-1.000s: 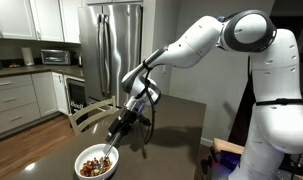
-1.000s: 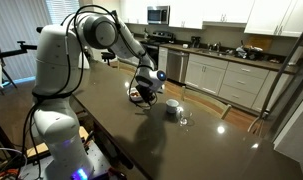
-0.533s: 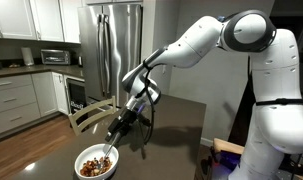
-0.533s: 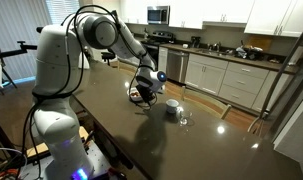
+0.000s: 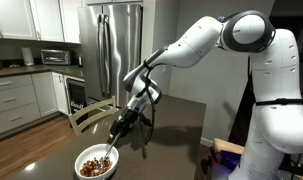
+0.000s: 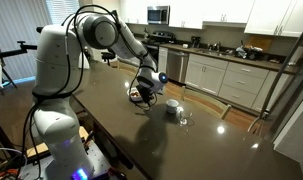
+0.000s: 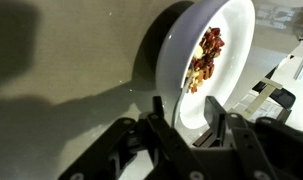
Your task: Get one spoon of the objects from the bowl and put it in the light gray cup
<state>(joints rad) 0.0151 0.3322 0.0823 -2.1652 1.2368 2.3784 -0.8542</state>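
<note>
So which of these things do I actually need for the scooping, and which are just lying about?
Needed for the job: spoon, bowl, brown chunks, gray cup.
Just lying about: small clear glass, chair, fridge, microwave.

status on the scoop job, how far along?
Done: nothing obvious. The chunks lie in the bowl, and the cup stands apart from it; its inside can't be seen. In hand: the gripper is at the spoon handle, spoon end down in the bowl; whether it grips is unclear. Left: scoop, carry, tip into the cup.
</note>
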